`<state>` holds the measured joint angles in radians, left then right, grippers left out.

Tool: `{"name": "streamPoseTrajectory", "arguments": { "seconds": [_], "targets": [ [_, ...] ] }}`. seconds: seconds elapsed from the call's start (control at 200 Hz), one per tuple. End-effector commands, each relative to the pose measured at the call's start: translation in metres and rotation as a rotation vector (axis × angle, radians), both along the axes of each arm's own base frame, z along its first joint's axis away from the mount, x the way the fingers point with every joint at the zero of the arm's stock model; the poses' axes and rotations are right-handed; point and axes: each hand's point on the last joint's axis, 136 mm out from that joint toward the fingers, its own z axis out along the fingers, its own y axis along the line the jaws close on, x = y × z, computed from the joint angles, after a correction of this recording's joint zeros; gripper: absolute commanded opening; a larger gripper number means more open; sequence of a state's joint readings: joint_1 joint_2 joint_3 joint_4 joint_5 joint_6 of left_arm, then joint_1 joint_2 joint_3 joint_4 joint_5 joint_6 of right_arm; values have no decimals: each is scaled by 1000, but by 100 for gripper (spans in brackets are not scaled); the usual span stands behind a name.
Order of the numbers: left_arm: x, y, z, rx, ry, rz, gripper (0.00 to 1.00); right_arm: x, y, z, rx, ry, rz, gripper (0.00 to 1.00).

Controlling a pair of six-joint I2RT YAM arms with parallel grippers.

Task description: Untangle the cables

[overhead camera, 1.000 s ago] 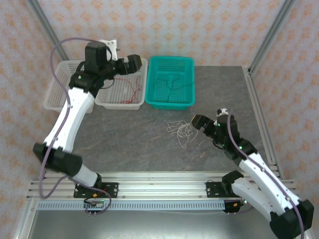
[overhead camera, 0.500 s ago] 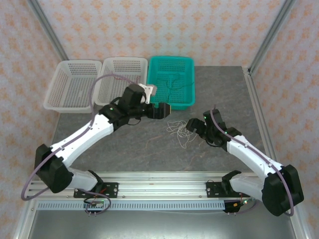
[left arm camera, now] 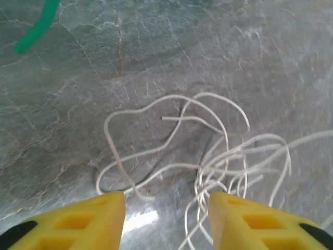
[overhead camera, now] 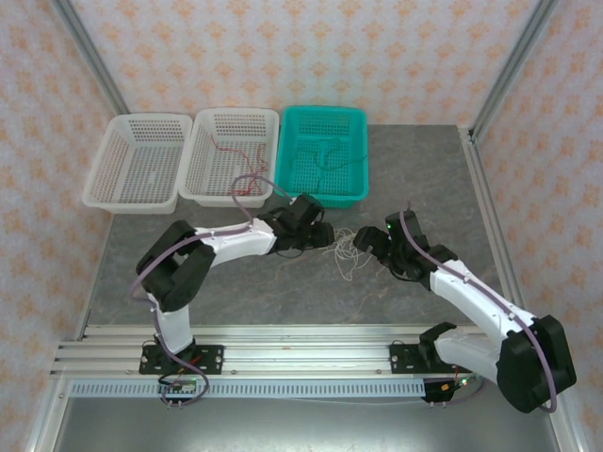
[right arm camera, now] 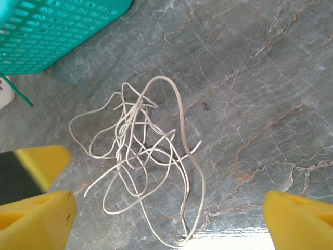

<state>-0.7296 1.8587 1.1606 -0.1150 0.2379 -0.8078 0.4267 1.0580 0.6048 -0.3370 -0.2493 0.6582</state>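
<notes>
carrying everything is a grey veined table [overhead camera: 217, 292]. three baskets stand in a row along its far edge: a teal basket [overhead camera: 320, 197] at the right, a white middle basket [overhead camera: 236, 114] just beside it, and a white left basket [overhead camera: 132, 201] next to that.

the left arm [overhead camera: 226, 243] is folded low and reaches rightward across the table. the right arm [overhead camera: 471, 292] reaches leftward to meet it, so the two tools face each other near the table's middle, in front of the teal basket.

the left tool [overhead camera: 320, 233] is spread apart and grips nothing; in its wrist view the yellow fingers [left arm camera: 104, 219] sit low over the stone, with bare table and cable loops showing in the gap. the right tool [overhead camera: 372, 237] is also spread wide and empty-handed; its fingers [right arm camera: 36, 221] stand at the two sides of its wrist view.

the white cables [overhead camera: 344, 247] lie in a loose tangle on the table between the two tools, loops crossing over one another, touched by neither tool. the right wrist view shows the knot [right arm camera: 140, 156] lying in front of the teal basket's corner. a red cable [overhead camera: 247, 155] lies inside the middle basket, and a green cable [overhead camera: 325, 155] lies inside the teal basket.
</notes>
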Motion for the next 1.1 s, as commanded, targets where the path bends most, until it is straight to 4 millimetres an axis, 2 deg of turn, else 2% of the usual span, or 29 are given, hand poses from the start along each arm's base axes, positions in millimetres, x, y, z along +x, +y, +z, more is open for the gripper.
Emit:
{"name": "streamPoseTrajectory", "arguments": {
  "seconds": [0.0,0.01,0.035,0.12,0.245,0.36,0.5,0.6,0.681,0.806,0.861,0.941,0.976,1.096],
  "targets": [
    [26,6,0,3,-29,152,44,-4,-8,-1,-18,-9,-37,93],
    [27,5,1,-2,-30,155,44,-4,-8,-1,-19,-9,-36,93],
    [27,6,-14,14,-8,164,44,-4,-8,-1,-19,-11,-37,93],
    [29,6,-22,28,2,179,43,-5,-8,1,-16,-12,-39,93],
    [33,10,-22,66,-18,182,42,-6,-9,3,-15,-12,-40,93],
    [35,14,-25,100,-11,173,31,-6,-9,6,-12,-18,-44,93],
    [34,22,-28,130,-4,185,31,-5,-9,8,-7,-19,-46,93],
    [35,30,-26,148,-9,193,35,-4,-8,10,-3,-22,-47,93],
    [37,28,-25,136,-19,176,34,-5,-9,9,-4,-18,-48,93],
    [41,14,-27,97,-9,131,32,-4,-8,11,4,-20,-50,93],
    [43,9,-27,76,-11,125,27,-4,-7,13,7,-21,-48,93],
    [44,6,-22,56,-17,129,11,-4,-4,17,14,-27,-32,92],
    [44,4,-17,41,-18,126,0,-4,-4,19,18,-30,-26,92],
    [38,-5,16,-36,-43,89,0,-2,-1,28,17,-62,-1,92]
  ]
}}
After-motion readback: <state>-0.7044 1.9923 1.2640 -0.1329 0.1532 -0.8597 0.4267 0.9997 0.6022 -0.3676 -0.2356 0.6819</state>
